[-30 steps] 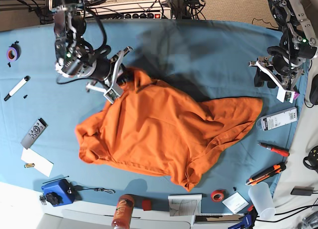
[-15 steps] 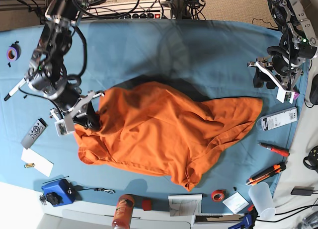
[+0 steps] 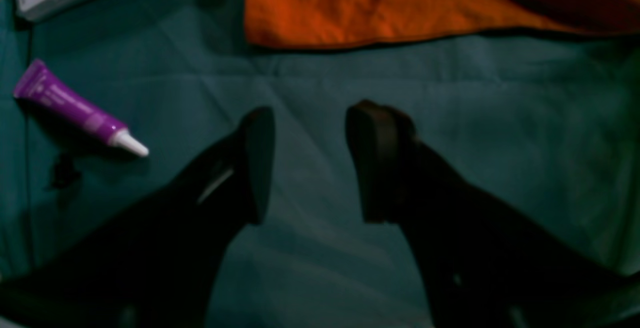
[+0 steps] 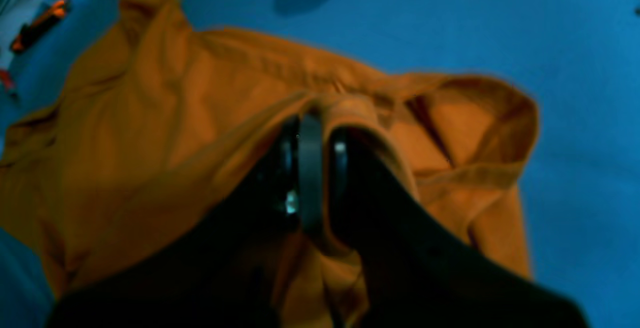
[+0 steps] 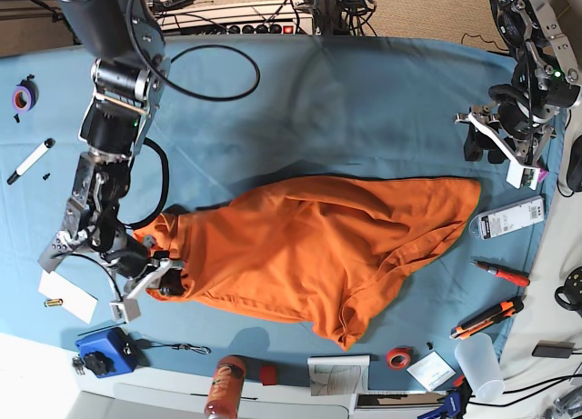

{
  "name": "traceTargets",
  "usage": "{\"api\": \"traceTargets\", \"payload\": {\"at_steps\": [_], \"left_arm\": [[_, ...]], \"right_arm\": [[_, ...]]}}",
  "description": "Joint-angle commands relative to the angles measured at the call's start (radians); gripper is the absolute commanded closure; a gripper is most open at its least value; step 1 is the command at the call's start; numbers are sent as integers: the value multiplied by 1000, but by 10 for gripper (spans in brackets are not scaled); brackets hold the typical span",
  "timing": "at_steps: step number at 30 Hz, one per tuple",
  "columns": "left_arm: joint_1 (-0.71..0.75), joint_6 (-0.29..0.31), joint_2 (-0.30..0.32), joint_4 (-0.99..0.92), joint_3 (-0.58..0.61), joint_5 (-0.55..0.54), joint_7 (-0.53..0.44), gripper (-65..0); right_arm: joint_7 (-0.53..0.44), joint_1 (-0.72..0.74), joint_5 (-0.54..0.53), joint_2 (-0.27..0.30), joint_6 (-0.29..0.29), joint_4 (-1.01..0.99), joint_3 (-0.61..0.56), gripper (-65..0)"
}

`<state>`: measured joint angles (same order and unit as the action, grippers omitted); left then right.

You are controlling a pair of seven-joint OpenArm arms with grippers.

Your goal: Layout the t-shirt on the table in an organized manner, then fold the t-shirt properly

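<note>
The orange t-shirt (image 5: pixel 309 246) lies crumpled across the middle of the teal table (image 5: pixel 364 101). One corner reaches right toward (image 5: pixel 464 196). My right gripper (image 5: pixel 159 274) is low at the shirt's left end, shut on a bunched fold of the t-shirt (image 4: pixel 150 132). The right wrist view shows the right gripper (image 4: pixel 317 127) with cloth pinched between its fingers. My left gripper (image 5: pixel 486 137) hangs at the table's right edge, apart from the shirt. The left wrist view shows that gripper (image 3: pixel 310 132) open and empty over bare cloth, with the t-shirt's edge (image 3: pixel 375 7) just beyond it.
A purple tube (image 3: pixel 75 110) lies near the left gripper. A white pack (image 5: pixel 507 217), red screwdriver (image 5: pixel 502 274), orange cutter (image 5: pixel 486 319) and plastic cup (image 5: pixel 479 364) line the right side. A marker (image 5: pixel 30 160), white paper (image 5: pixel 68 296) and blue box (image 5: pixel 105 351) sit left.
My right gripper has swung from the back left down to the near left, dragging the shirt's edge with it; the shirt is now pulled flatter and longer. The left arm has stayed put.
</note>
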<state>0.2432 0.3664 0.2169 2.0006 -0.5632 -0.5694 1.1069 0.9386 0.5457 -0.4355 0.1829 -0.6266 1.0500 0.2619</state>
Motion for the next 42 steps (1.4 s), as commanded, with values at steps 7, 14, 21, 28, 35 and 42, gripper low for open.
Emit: {"api": "traceTargets", "payload": {"at_steps": [7, 14, 21, 28, 35, 42], "left_arm": [[-5, 0, 10, 18, -3, -11, -16, -279], [-5, 1, 10, 19, -3, -34, -14, -279], [-5, 27, 11, 24, -3, -37, 20, -279], [-5, 27, 11, 30, -106, -37, -8, -279], [-8, 89, 24, 30, -302, -92, -32, -279], [-7, 103, 25, 30, -385, -116, -23, -279]], "right_arm": [[149, 41, -150, 16, -50, -4, 2, -203], [299, 49, -485, 69, -72, 229, 104, -203], [394, -45, -576, 89, -72, 416, 307, -203], [387, -281, -585, 84, -72, 415, 341, -203], [341, -417, -521, 51, -72, 415, 307, -203], [230, -440, -391, 36, -72, 415, 220, -204]]}}
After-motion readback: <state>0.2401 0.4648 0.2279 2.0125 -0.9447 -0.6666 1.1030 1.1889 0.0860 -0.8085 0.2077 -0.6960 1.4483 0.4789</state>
